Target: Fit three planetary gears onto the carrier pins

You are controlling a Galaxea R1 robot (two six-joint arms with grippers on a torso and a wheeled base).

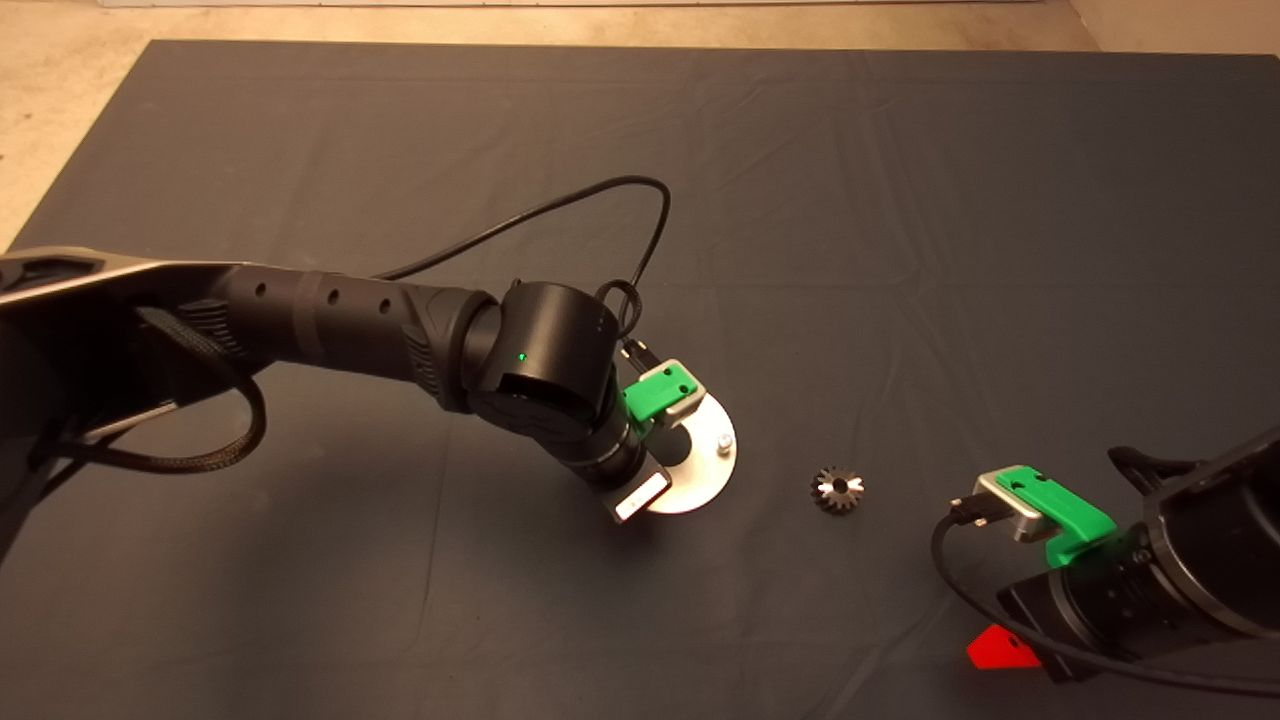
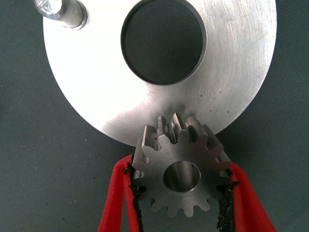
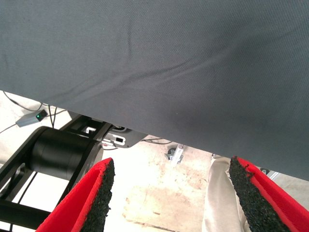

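Note:
My left gripper (image 2: 181,169) is shut on a small silvery planetary gear (image 2: 154,186), held flat over the rim of the shiny round plate (image 2: 241,72). One carrier pin (image 2: 60,12) stands bare on the far side of the plate's centre hole (image 2: 163,41). In the head view the left wrist covers most of the plate (image 1: 700,475), and only one pin (image 1: 722,440) shows. Another gear (image 1: 838,490) lies on the mat to the plate's right. My right gripper (image 3: 171,169) waits open and holds nothing at the lower right edge (image 1: 1000,648).
The dark mat (image 1: 900,250) spreads wide behind and to both sides of the plate. A black cable (image 1: 600,200) loops up from the left wrist. The right wrist view shows the mat's edge, the floor, and a dark frame (image 3: 58,150) beyond it.

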